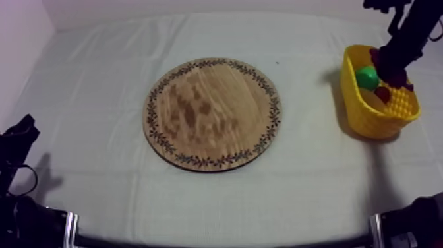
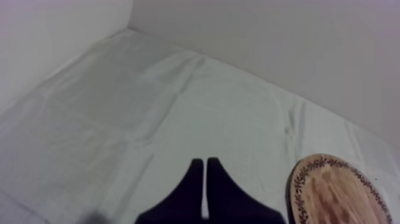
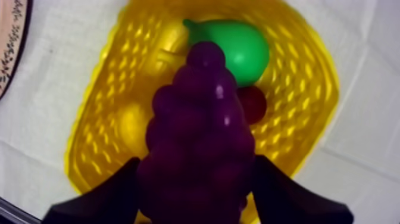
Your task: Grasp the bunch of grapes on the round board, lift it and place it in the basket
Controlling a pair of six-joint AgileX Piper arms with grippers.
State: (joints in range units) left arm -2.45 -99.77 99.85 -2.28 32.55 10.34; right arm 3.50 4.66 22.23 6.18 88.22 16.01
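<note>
The purple bunch of grapes (image 3: 199,137) hangs over the yellow basket (image 3: 321,77), and my right gripper (image 3: 199,184) is opening around it, a black finger on each side. From above, my right gripper (image 1: 390,66) reaches down into the yellow basket (image 1: 369,115) at the table's right. Under the grapes in the basket lie a green pear (image 3: 241,44), a small red fruit (image 3: 255,102) and a yellow banana (image 3: 166,50). The round wooden board (image 1: 211,113) in the middle of the table is bare. My left gripper (image 2: 205,164) is shut on nothing, low at the left (image 1: 16,142).
The pear (image 1: 367,78) and the small red fruit (image 1: 383,93) also show in the basket from above. The board's patterned rim (image 3: 12,47) lies to one side of the basket. Bare cloth surrounds the board (image 2: 336,190).
</note>
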